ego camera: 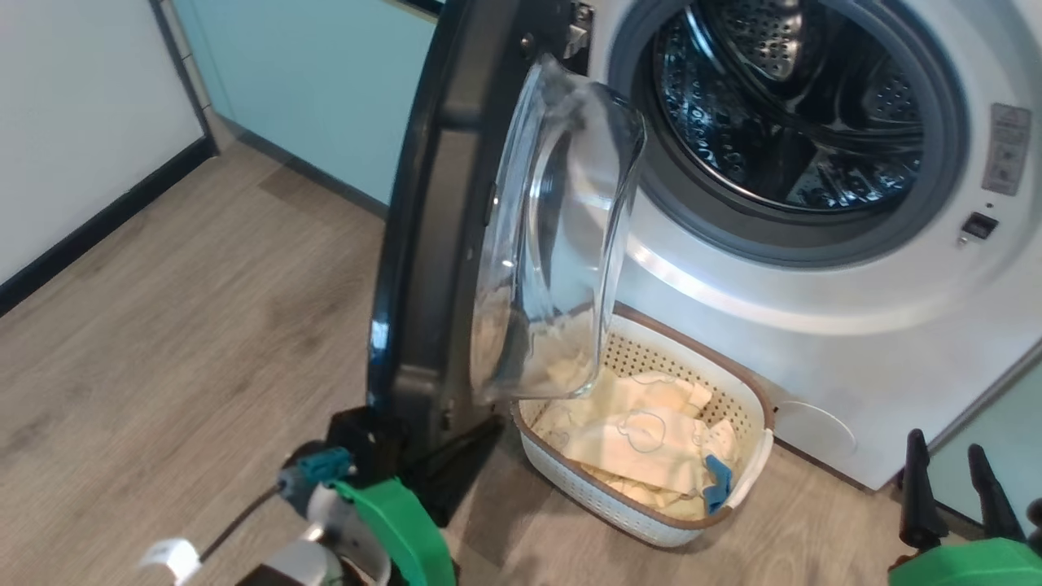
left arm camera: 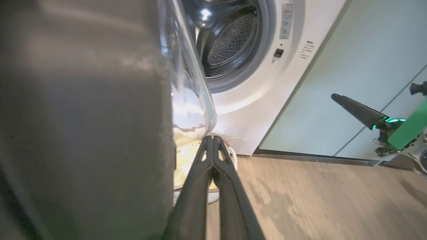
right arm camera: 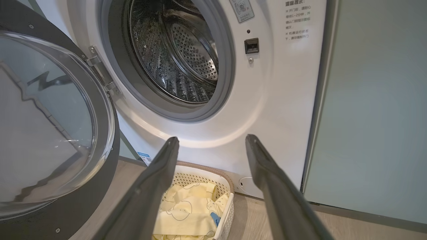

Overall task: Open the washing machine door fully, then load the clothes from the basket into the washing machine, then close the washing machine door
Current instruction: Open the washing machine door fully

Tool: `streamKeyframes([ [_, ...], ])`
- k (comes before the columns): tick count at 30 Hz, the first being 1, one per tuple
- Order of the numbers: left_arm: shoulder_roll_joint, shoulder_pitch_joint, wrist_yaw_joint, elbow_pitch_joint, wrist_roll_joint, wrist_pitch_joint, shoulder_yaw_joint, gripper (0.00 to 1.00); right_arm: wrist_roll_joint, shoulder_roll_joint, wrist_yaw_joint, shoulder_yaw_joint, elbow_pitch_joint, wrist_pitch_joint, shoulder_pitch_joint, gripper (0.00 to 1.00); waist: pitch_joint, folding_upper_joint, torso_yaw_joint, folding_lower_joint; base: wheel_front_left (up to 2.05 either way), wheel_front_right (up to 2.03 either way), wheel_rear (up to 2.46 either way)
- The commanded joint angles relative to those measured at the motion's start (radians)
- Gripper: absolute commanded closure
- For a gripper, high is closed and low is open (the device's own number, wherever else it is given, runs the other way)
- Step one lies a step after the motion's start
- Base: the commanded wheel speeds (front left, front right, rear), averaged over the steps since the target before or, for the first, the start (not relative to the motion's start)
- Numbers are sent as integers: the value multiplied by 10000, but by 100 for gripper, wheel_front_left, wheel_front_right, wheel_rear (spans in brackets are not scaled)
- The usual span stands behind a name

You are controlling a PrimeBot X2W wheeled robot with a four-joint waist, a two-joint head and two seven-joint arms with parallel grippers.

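fingers [left arm camera: 196, 186] of left claw [left arm camera: 212, 138] shut, right claw [right arm camera: 211, 137] spread wide, empty.

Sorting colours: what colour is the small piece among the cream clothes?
Bright blue piece, clearest in head view.

small Chinese print [right arm camera: 298, 20] on the washing machine [right arm camera: 283, 100] front, characters too blurred to read

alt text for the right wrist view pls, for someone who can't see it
Two long dark fingers of the open right tool frame a cream basket of pale yellow clothes on the wood floor, right in front of a white washing machine. Its round door stands open at the left, showing the steel drum.
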Motion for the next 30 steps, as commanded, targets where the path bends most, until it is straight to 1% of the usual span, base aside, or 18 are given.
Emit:
streamKeyframes([
  [1, 299, -381, 129, -273, -57, -39, 609, 100, 47, -92, 44, 189, -305, -95, -424, 0, -14, 0, 100, 0, 0, 0, 0],
  [17, 711, -170, 493, -220, -217, -360, 1248, 100, 40, -110, 44, 184, -296, -95, -459, 0, 26, 0, 659, 0, 0, 0, 0],
  [30, 941, -272, 737, 689, -413, -990, 2008, 100, 40, -163, 44, 267, -292, -95, -495, 0, 119, 0, 707, 0, 0, 0, 0],
])
